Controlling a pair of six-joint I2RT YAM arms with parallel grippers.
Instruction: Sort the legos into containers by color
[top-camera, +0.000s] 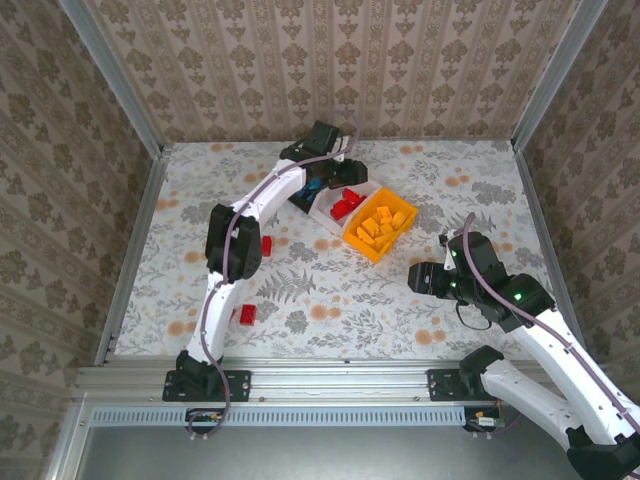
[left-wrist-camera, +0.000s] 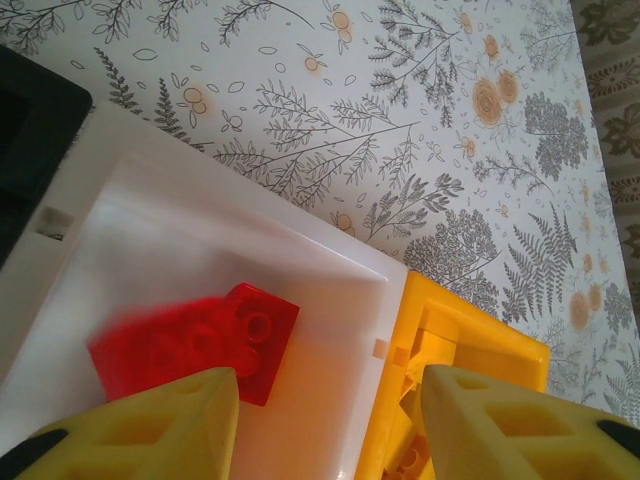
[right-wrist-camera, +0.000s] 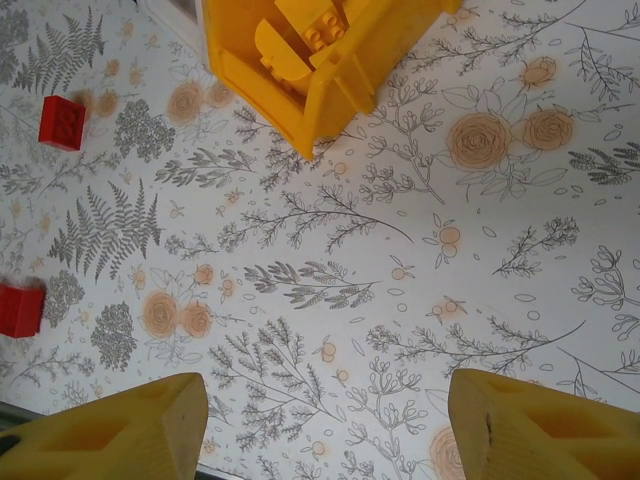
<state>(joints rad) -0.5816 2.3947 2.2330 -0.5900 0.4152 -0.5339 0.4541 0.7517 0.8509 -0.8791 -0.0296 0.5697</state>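
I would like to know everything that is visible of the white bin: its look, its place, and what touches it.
The white bin is a small, open-topped rectangular box of smooth, glossy-looking plastic, with small notches under its rim. It stands upright on the flowered table, in the middle of the row, its sides against the black bin and the orange bin. Red bricks lie inside it. The left claw hovers above it, jaws apart.

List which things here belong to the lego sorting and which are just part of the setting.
Part of the job:
black bin, white bin, orange bin
red brick in the white bin
orange bricks in the orange bin
loose red brick and second loose red brick on the table

Just there:
floral table cover
patterned walls
metal rail by the arm bases
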